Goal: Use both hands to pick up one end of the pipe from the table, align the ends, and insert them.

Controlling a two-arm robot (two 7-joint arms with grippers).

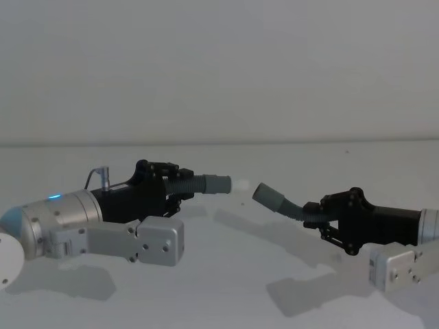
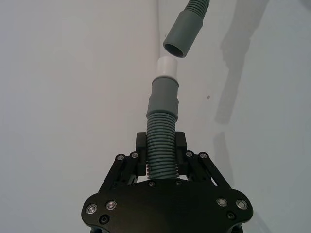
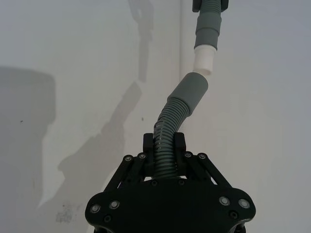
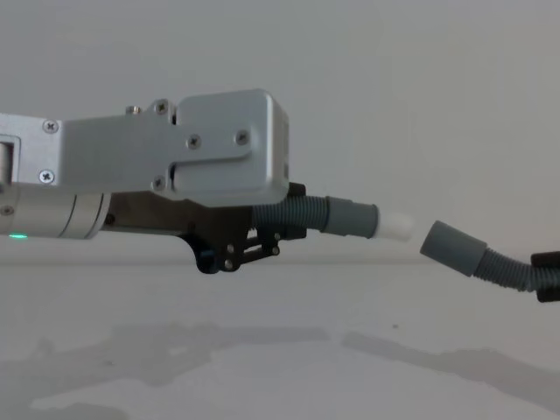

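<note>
Both pipe pieces hang above the white table (image 1: 226, 274). My left gripper (image 1: 175, 185) (image 2: 161, 144) (image 4: 267, 234) is shut on the ribbed part of the left pipe piece (image 1: 195, 184) (image 2: 161, 141). Its grey cuff (image 4: 350, 217) and white tip (image 2: 166, 67) (image 4: 395, 226) point right. My right gripper (image 1: 322, 218) (image 3: 164, 143) is shut on the right pipe piece (image 1: 296, 209) (image 3: 167, 121). Its hollow grey cuff (image 1: 269, 195) (image 3: 191, 92) (image 4: 453, 246) faces the white tip across a small gap, tilted and slightly off line with it.
A pale grey wall (image 1: 219, 68) stands behind the table. The arms' shadows (image 1: 274, 236) fall on the bare white surface below the pipe. The left arm's silver wrist block (image 4: 201, 144) looms large in the chest view.
</note>
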